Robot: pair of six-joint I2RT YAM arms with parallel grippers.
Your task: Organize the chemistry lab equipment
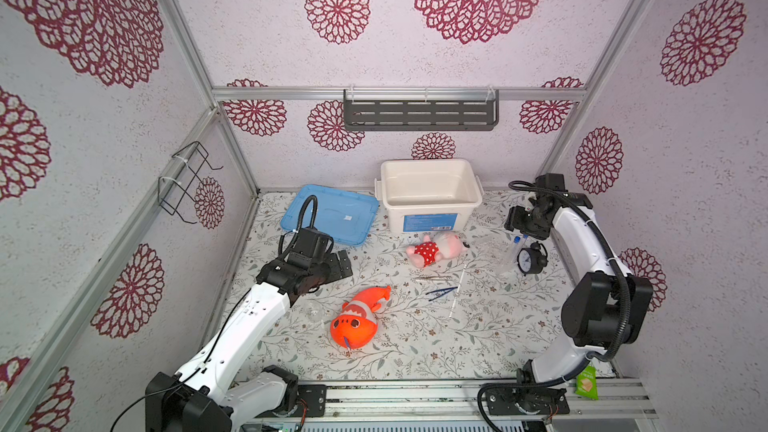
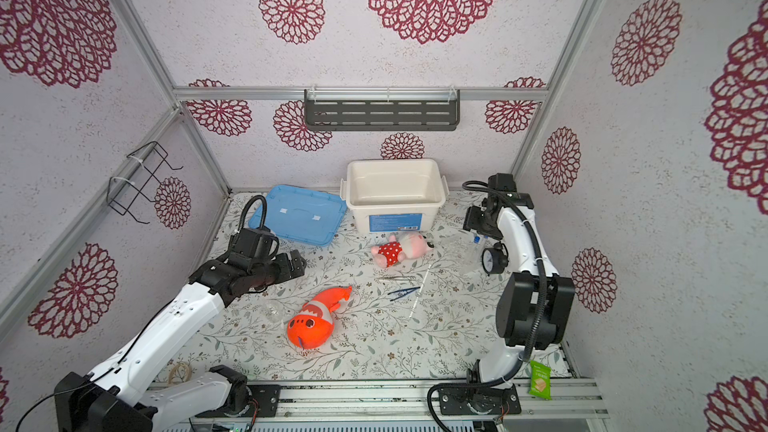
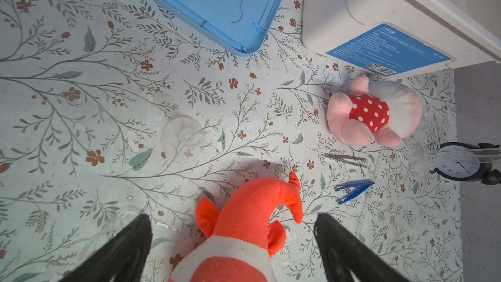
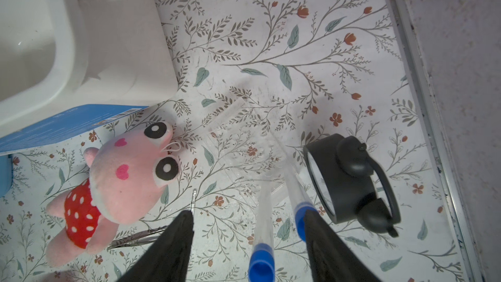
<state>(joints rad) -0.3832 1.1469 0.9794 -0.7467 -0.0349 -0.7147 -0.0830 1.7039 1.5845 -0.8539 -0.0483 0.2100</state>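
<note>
Right end effector [image 4: 247, 214], jaws apart, brackets two long clear blue-capped tubes [image 4: 261, 226] just beside the black alarm clock [image 4: 349, 174] on the counter [image 4: 298, 50]; I'd centre on one tube, clear its neighbour, squeeze gently.

Top views. Two clear blue-capped tubes [image 4: 263, 221], side by side, well right of pink doll [image 1: 436, 249]. Slim metal tool [image 1: 432, 280] flat just below doll. Dark blue tweezers [image 1: 441, 292] below that, tips apart, against thin white rod [image 1: 454, 305]. Clear round glassware [image 1: 314, 311] far lower-left.
</note>
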